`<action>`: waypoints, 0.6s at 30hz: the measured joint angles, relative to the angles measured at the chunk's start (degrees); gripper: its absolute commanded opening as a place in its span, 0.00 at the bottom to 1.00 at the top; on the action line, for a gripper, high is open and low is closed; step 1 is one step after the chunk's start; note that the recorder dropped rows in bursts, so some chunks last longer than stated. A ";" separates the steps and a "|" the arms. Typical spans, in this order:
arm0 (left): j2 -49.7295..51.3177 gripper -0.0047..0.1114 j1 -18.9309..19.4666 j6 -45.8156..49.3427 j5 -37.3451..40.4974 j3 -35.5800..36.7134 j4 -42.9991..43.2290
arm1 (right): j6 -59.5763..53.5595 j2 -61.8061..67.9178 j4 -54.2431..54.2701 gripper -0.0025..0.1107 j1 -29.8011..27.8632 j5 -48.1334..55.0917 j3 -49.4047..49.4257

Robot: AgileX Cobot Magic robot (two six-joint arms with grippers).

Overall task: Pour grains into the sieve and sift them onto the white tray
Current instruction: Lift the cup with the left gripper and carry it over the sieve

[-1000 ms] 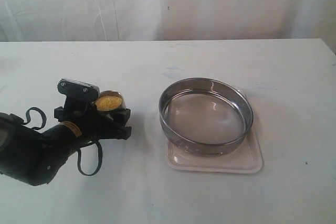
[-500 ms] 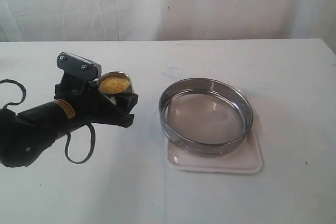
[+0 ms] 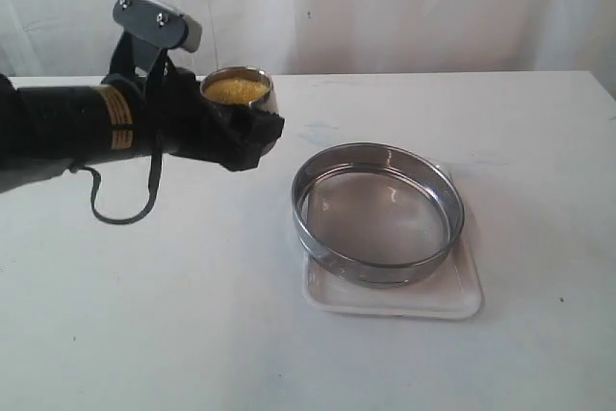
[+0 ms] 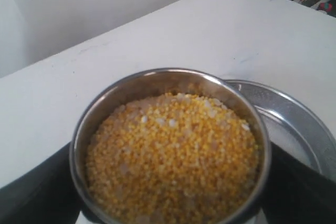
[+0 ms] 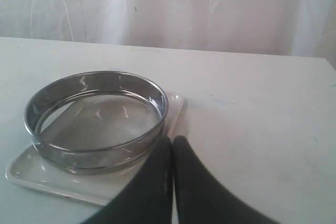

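Left pincer (image 3: 243, 127): black fingers spread wide around a steel cup (image 3: 267, 100), pinching it from both sides and holding it up off the bench (image 3: 192, 324), at the scene's left and far side.
Steel cup: upright and level, mouth facing up.
Grains (image 4: 173, 156): heaped in the cup nearly to the rim, mostly golden-yellow with paler bits scattered through.
Left arm: black, reaching in from the left edge roughly level, a cable (image 3: 120, 209) hanging in a loop beneath it.
Right pincer (image 5: 172, 177): fingers pressed together with nothing between them, on the near side of the sieve in its wrist view; outside the exterior view.
Sieve (image 3: 371, 269): sitting level on the white tray (image 3: 452, 303), to the right of the cup and nearer, apart from it.
White tray: flat on the bench, right of centre, its near and right edges showing past the sieve.
Backdrop: white cloth (image 3: 404, 7) hanging behind the bench's far edge.
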 measured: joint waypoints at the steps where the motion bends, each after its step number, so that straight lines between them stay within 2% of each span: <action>1: 0.00 0.04 -0.27 -5.19 0.69 -2.52 6.36 | 0.00 0.00 0.00 0.02 0.00 0.00 0.00; 4: 0.16 0.04 -1.71 -9.89 2.86 -6.16 13.76 | 0.00 0.00 0.00 0.02 0.00 0.00 0.00; 6: 1.54 0.04 -4.25 -12.05 5.83 -8.96 17.95 | 0.00 0.00 0.00 0.02 0.00 0.00 0.00; 9: 4.76 0.04 -7.40 -13.02 7.53 -11.92 19.99 | 0.00 0.00 0.00 0.02 0.00 0.00 0.00; 14: 9.25 0.04 -8.69 -16.05 8.15 -15.17 23.98 | 0.00 0.00 0.00 0.02 0.00 0.00 0.00; 18: 12.57 0.04 -9.18 -21.38 8.81 -17.63 31.13 | 0.00 0.00 0.00 0.02 0.00 0.00 0.00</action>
